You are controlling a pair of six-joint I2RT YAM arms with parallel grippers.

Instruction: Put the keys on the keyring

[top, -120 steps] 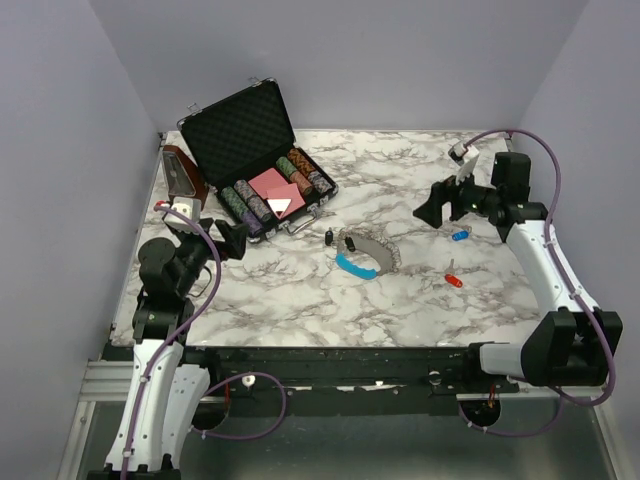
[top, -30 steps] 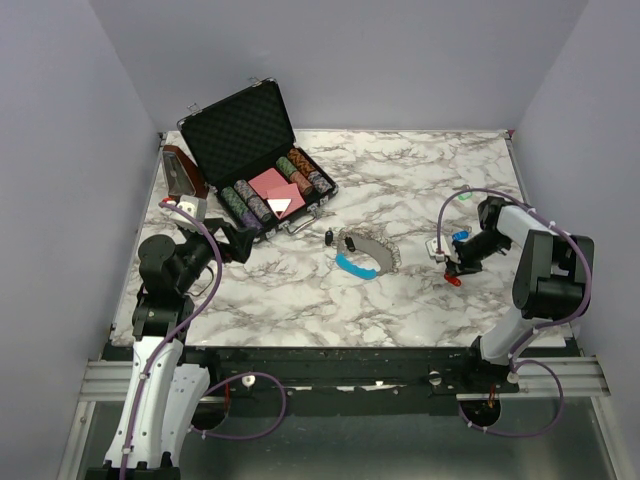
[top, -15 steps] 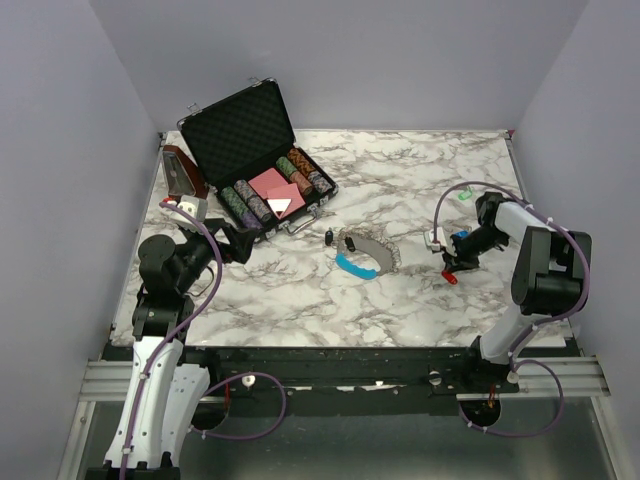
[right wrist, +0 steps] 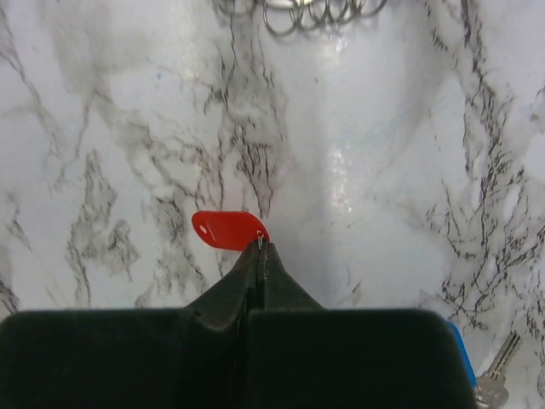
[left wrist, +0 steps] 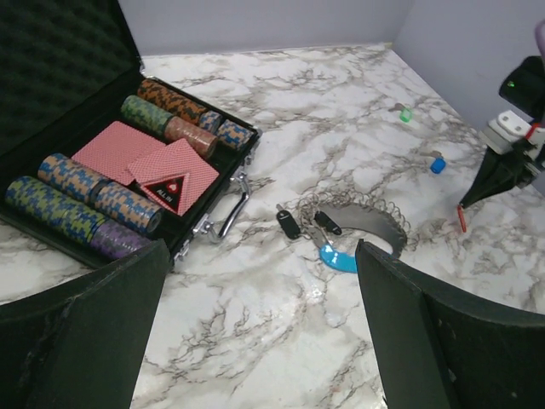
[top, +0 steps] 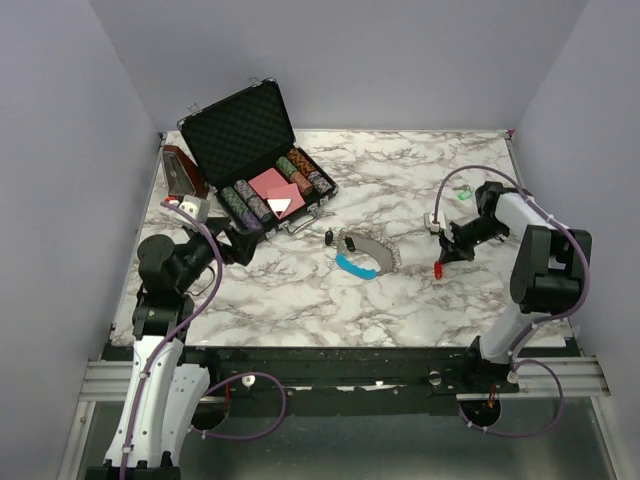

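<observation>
My right gripper [right wrist: 260, 247] is shut on the metal end of the red key [right wrist: 228, 231], whose red head sticks out past the tips. The top view shows this gripper [top: 441, 261] right of the keyring with the red key [top: 438, 270] at its tip. The keyring [top: 372, 250], a silver coil with a blue section [top: 355, 267], lies mid-table. The blue key [left wrist: 437, 164] lies on the marble behind the right gripper [left wrist: 477, 192], and its head shows again as a sliver [right wrist: 461, 354]. My left gripper [left wrist: 264, 251] hangs open and empty, left of the keyring [left wrist: 366, 213].
An open black poker case [top: 250, 160] with chips and cards stands at the back left, with a brown object [top: 185, 172] beside it. A small green piece [top: 464, 195] lies at the back right. Purple cables loop around both arms.
The right gripper has shut on the red key and carried it a little left, toward the keyring. The left arm has moved slightly.
</observation>
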